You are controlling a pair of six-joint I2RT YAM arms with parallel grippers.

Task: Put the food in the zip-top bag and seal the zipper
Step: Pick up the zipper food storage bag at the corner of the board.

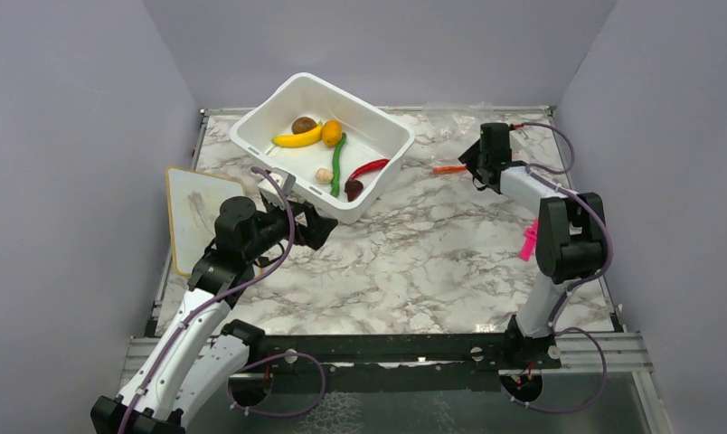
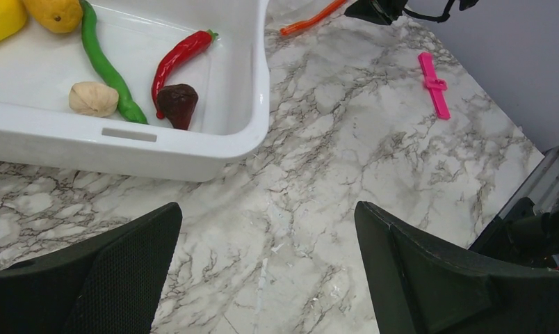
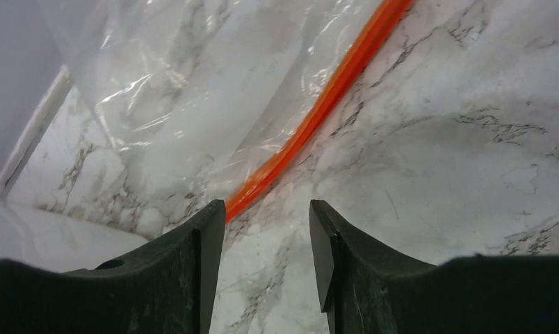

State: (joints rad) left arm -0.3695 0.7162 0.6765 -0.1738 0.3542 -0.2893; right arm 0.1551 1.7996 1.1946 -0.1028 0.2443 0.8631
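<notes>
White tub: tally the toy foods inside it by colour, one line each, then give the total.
Yellow, banana: 1
Orange, round fruit: 1
Green, long pod: 1
Red, chili: 1
Dark red, small piece: 1
Brown, ball: 1
Beige, mushroom: 1
Total in the tub: 7

tub (image 1: 364, 113) and zip-top bag (image 3: 193, 90) set apart on the table (image 1: 414, 262)
the food (image 1: 339, 163) is held in the tub; the zip-top bag is spread to its right, a board (image 1: 197, 212) to its near left.
</notes>
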